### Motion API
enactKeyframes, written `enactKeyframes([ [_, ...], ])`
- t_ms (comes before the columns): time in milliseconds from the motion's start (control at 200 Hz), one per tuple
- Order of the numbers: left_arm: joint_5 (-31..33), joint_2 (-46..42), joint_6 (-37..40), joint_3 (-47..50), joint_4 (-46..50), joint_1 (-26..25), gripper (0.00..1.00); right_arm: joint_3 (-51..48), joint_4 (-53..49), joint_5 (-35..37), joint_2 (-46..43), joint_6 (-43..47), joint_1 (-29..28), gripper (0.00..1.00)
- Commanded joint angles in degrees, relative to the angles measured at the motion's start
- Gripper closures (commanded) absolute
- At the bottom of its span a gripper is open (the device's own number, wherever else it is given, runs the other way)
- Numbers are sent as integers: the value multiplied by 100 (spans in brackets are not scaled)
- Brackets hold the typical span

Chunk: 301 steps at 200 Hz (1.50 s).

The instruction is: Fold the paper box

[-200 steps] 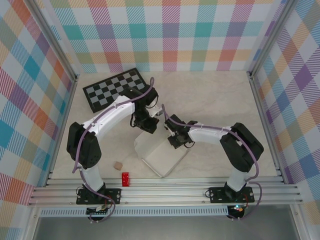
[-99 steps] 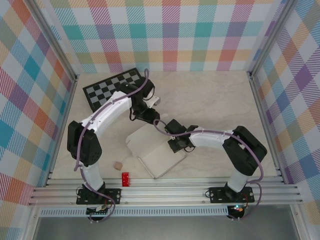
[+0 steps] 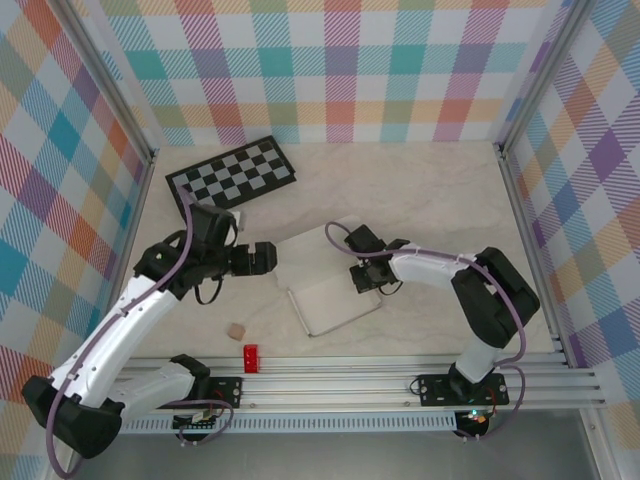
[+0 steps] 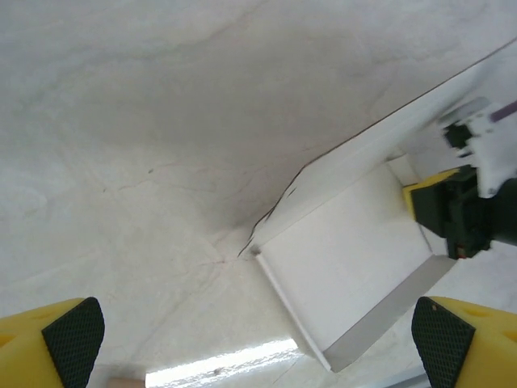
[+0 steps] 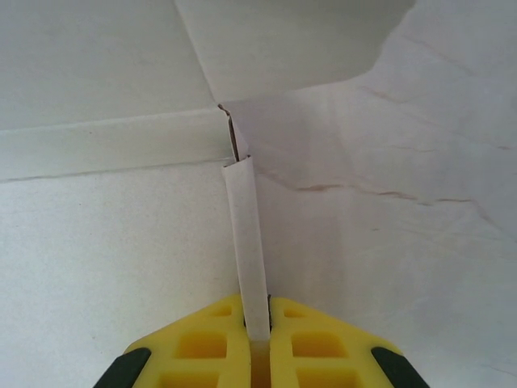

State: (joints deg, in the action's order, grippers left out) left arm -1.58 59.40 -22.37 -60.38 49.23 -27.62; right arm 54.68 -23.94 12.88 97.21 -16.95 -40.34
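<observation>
Top external view: the paper box [image 3: 325,300], a shallow white tray half formed, lies near the middle of the desk [image 3: 440,200], a little toward the near edge, with one broad flap spreading from its far side. The left hand [image 3: 268,257] hangs near the box's left side, not touching it, jaws wide apart and holding nothing. The right hand [image 3: 366,281] sits at the box's right side, jaws together on its rim. A checkerboard [image 3: 232,172] rests in the far left corner.

Left wrist view: two pads [image 4: 73,331], well apart, frame bare desk. The box lies ahead with its low walls standing and the right hand at its far wall.

Right wrist view: yellow fingers [image 5: 202,335] are clamped on a thin upright strip of card, a side wall that runs up to a corner crease.

The card looks light, thin and springy. Its walls would likely flop back if let go, and a hard pinch could dent them. The sheet will probably skate on the smooth desk, so one hand should pin it. The best holds appear to be wall edges close to a crease, or a flap's free edge.
</observation>
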Motion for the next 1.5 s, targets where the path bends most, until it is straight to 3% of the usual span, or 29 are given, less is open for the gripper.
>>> enactKeyframes([
  [0, 34, 125, -1054, 697, -621, 55, 0, 367, -224, 78, 162, -228, 130, 100],
  [255, 181, 526, -2325, 1527, -1867, -400, 21, 865, -326, 162, 556, -444, 167, 100],
  [385, 285, 1021, -2385, 1519, -2023, -473, 40, 935, -240, 4, 622, -610, 240, 100],
  [680, 551, 2179, -2497, 1446, -2610, -776, 60, 1269, -274, -109, 955, -811, 271, 100],
  [900, 1097, 2774, -2565, 1167, -2446, -1070, 72, 1257, -227, -126, 1028, -875, 270, 100],
  [1045, 1081, 2728, -2641, 1095, -2434, -1152, 74, 1170, -200, -133, 1007, -898, 276, 100],
  [1280, 1144, 2216, -2708, 963, -2140, -1215, 59, 1124, -188, -146, 967, -885, 268, 99],
  [1500, 834, 3010, -2751, 1105, -2710, -1220, 64, 1159, -187, -144, 994, -914, 270, 98],
])
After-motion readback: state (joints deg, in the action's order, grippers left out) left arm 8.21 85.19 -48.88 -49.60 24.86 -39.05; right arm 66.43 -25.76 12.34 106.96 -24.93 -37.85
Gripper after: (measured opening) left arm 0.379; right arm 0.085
